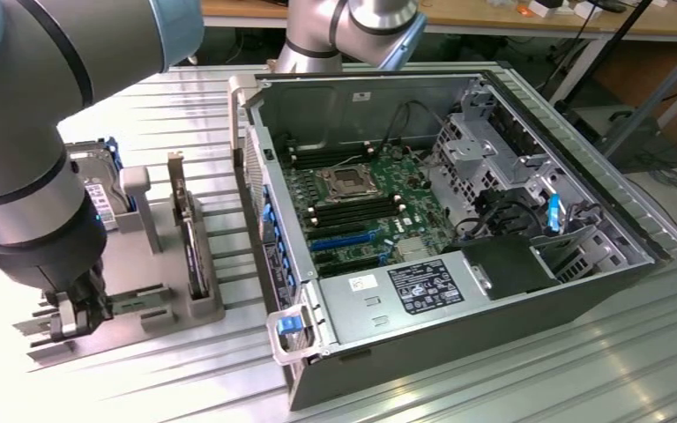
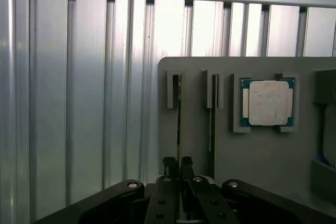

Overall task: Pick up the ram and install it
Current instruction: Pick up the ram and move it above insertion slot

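**While the gripper [image 1: 74, 315] clamps the ram [image 2: 178, 119], the lift has begun**

As I stand beside the bench, the gripper is low at eight o'clock in the exterior view, over the grey holder [image 1: 151, 304]. The open computer case [image 1: 457, 220] is at about three o'clock from it. Seen from the wrist camera, the fingertips [image 2: 169, 165] press on the two faces of the ram. The ram is held on its edge just above its slot in the holder, so I judge the gripper to be clenched on the ram.

Several things could go wrong from here, I think. If the pull is not straight, the thin board may knock against the holder. The second stick [image 2: 212, 119] is just beside and could be brushed. A grip on so narrow an edge may also let the ram tilt. Then it would not meet its socket on the motherboard [image 1: 356, 211], or it could strike the wall of the case.

I count two arms [image 1: 21, 132], one gripper, two sticks on edge, one processor [image 2: 269, 102], one expansion card [image 1: 186, 238] and one case.
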